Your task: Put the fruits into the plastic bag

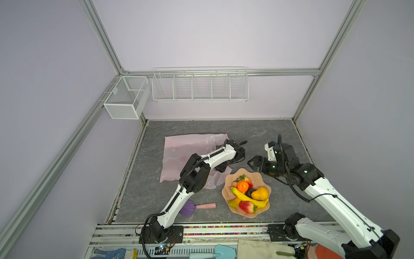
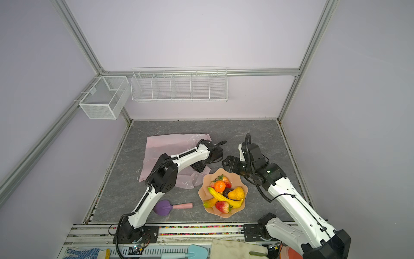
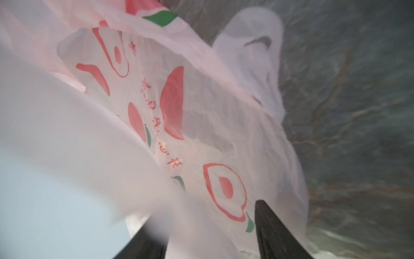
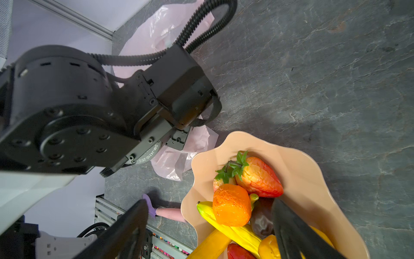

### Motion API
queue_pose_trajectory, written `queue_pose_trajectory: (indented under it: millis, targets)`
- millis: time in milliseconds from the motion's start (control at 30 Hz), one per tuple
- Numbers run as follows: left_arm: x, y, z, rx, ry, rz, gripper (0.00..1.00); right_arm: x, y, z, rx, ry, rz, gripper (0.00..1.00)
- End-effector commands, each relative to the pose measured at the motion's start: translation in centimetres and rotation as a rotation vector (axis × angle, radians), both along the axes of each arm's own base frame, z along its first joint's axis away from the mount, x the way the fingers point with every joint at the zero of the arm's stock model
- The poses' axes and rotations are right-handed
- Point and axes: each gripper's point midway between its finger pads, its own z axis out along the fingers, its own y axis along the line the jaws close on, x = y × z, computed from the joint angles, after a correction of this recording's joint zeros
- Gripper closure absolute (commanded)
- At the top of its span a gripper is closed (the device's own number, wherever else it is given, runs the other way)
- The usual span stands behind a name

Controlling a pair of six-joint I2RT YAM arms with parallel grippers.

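The pale pink plastic bag (image 1: 186, 148) lies crumpled on the grey table at the left. My left gripper (image 1: 222, 167) is down on the bag's near right corner. In the left wrist view it (image 3: 207, 210) stands open, with printed bag film (image 3: 170, 107) between the fingers and draped over one of them. The fruits sit in a peach wavy bowl (image 1: 257, 176): an orange (image 1: 242, 186), a banana (image 1: 248, 198), strawberries, a pear-like piece (image 1: 260, 193) and a dark piece (image 1: 249, 191). My right gripper (image 1: 252, 163) hovers open over the bowl's far rim and holds nothing.
A purple scoop with a pink handle (image 1: 190, 207) lies left of the bowl, near my left arm. A wire rack (image 1: 199, 86) hangs on the back wall and a mesh basket (image 1: 126, 96) on the left wall. Gloves and a blue scoop (image 1: 221, 251) lie beyond the front rail.
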Motion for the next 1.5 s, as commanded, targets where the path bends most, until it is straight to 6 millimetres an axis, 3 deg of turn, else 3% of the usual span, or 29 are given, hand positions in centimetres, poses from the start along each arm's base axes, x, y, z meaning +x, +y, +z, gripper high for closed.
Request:
queue_pose_trajectory:
  millis: [0, 167, 267, 600, 767, 1033, 1200, 1467]
  targets:
    - [0.3, 1.2, 4.3, -0.023, -0.114, 0.012, 0.57, -0.5, -0.4, 0.4, -0.001, -0.010, 0.014, 0.11]
    - [-0.7, 2.4, 5.5, -0.039, -0.125, 0.012, 0.88, -0.6, -0.6, -0.1, -0.003, 0.002, 0.005, 0.11]
    - [-1.1, 2.9, 6.6, -0.056, -0.138, 0.013, 1.00, -0.6, -0.6, -0.4, 0.000, 0.011, -0.005, 0.11]
    - [-2.7, 5.0, 9.8, -0.153, -0.169, 0.039, 1.00, -0.4, -0.3, -1.0, 0.007, 0.033, -0.002, 0.11]
    - [-4.0, 8.1, 12.3, -0.254, -0.213, 0.084, 1.00, -0.8, 1.2, -2.0, 0.026, 0.093, 0.068, 0.09]
    - [-6.3, 11.5, 14.1, -0.368, -0.216, 0.121, 1.00, -2.7, 4.1, -3.1, -0.042, 0.137, 0.211, 0.06]
    - [-6.9, 10.9, 14.0, -0.439, -0.193, 0.105, 1.00, -3.6, 4.7, -5.9, -0.190, 0.204, 0.243, 0.02]
    - [-7.2, 9.7, 15.0, -0.556, -0.176, 0.080, 1.00, -4.4, 3.7, -7.8, -0.360, 0.273, 0.165, 0.02]
